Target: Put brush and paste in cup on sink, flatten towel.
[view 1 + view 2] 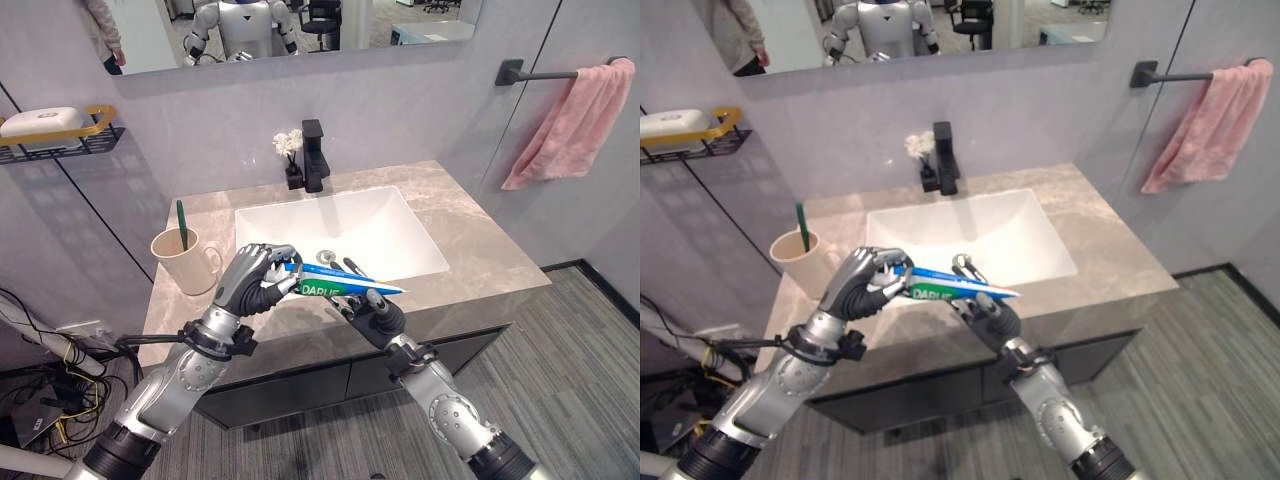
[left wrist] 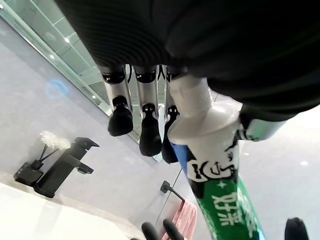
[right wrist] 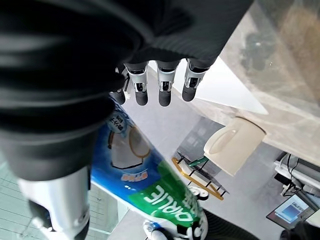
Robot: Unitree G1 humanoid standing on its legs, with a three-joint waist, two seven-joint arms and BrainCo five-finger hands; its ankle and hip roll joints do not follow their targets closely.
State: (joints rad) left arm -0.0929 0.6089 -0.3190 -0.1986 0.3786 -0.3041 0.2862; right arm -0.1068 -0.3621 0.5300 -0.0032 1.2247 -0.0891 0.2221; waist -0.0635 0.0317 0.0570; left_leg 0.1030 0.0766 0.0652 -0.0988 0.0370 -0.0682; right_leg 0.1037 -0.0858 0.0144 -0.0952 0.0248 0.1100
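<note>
Paste (image 1: pixel 335 283): held level above the bench's (image 1: pixel 480 240) front edge, cap end pinched in the left hand (image 1: pixel 255 280), tail end beside the open right hand (image 1: pixel 372 312). Cup (image 1: pixel 185 260), brush (image 1: pixel 182 224) already inside: just left of the left hand, nearer that arm.

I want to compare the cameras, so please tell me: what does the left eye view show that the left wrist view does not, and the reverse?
The left eye view alone shows the cream cup with a green toothbrush standing in it and the wall shelf. The left wrist view alone shows the tube's white cap end pressed against the left hand's palm, from very close. Both show the toothpaste tube in that hand, the black faucet and the pink towel on its bar.
</note>
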